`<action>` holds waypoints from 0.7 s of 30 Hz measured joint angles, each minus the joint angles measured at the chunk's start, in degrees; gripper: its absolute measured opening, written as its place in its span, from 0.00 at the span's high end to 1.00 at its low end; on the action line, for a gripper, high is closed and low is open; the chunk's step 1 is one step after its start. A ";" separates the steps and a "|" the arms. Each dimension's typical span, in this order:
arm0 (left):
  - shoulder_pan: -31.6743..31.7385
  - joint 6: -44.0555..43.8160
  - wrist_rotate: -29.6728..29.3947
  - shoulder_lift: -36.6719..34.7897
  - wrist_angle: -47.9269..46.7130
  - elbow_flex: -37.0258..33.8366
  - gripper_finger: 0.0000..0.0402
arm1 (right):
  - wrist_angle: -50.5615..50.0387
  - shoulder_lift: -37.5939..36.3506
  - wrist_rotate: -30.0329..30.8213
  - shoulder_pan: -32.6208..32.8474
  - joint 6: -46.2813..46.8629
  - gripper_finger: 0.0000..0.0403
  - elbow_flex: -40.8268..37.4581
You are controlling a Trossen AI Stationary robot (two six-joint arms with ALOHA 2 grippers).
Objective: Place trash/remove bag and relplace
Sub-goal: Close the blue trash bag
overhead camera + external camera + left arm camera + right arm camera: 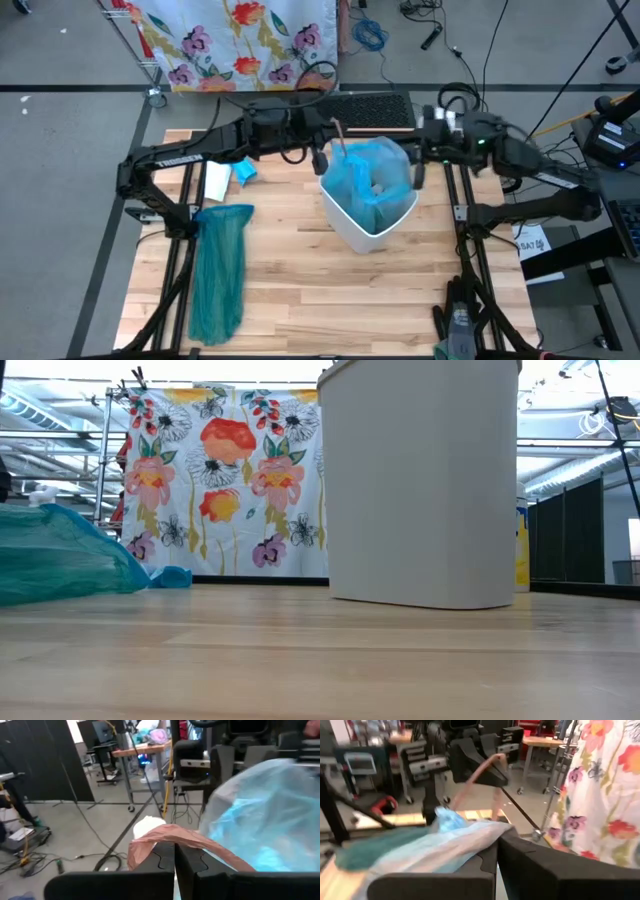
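Left pincer (322,158) is up at the far-left rim of the white bin (368,232), clamped shut on the bag's pinkish drawstring, and it's held over the opening, prob. to pull the bag up. In the left wrist view the drawstring drapes across both fingertips, so the grip looks firm. Right pincer (417,172) sits at the opposite rim, closed on the edge of the pale-blue bag (368,178); right wrist view shows the thin plastic pinched between its fingers, likely to help lift the liner up out of the bin. Bag is in the bin, bunched & puffed above the rim, w/ a few pale scraps visible inside. Over on the worktop (300,300), near-left, a darker teal bag (218,272) lies flat, well apart from the bin; a white scrap (216,180) and a small blue bit (245,173) rest near the left arm, not yet binned. Judging by that: bag removal in hand.
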 joint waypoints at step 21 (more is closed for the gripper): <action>-7.33 -0.12 -3.06 1.01 10.06 -0.02 1.00 | -26.63 -5.11 -0.61 -0.51 -0.93 1.00 8.63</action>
